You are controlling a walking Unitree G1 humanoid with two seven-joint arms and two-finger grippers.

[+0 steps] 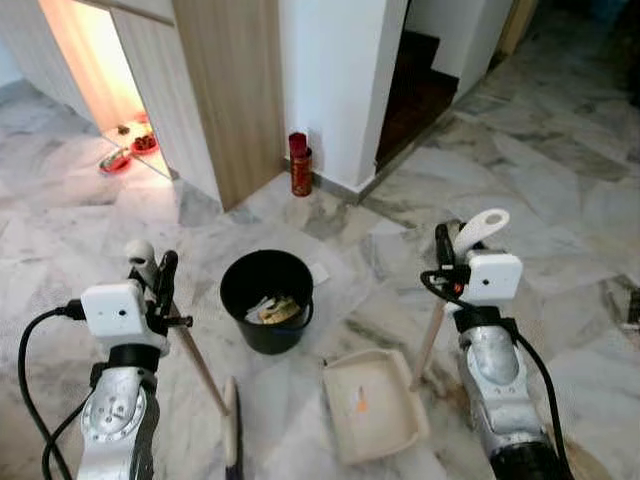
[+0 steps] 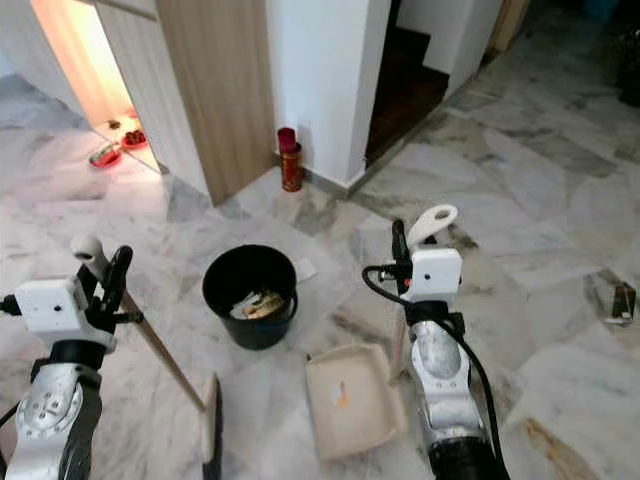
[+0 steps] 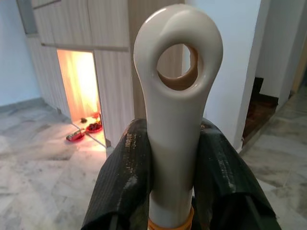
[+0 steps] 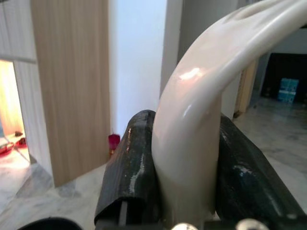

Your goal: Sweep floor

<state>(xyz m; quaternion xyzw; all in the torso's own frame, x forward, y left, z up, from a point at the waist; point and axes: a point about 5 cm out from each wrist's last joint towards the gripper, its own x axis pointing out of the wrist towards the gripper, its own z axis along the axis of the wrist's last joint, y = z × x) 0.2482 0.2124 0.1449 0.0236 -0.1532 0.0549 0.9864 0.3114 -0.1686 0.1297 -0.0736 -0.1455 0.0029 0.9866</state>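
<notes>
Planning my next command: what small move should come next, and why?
Probably carry the dustpan on with the right pincer to the litter on the floor: an orange scrap lies in the pan, and the left pincer holds the broom beside it.

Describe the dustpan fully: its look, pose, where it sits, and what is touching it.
The dustpan is cream-coloured, plastic by the look of it, a shallow tray with raised walls held just above the marble floor, just right of the black bucket and apart from it. A small orange scrap lies inside. A long wooden stick rises from its right side to a cream looped handle, which the right gripper clamps between its black fingers.
</notes>
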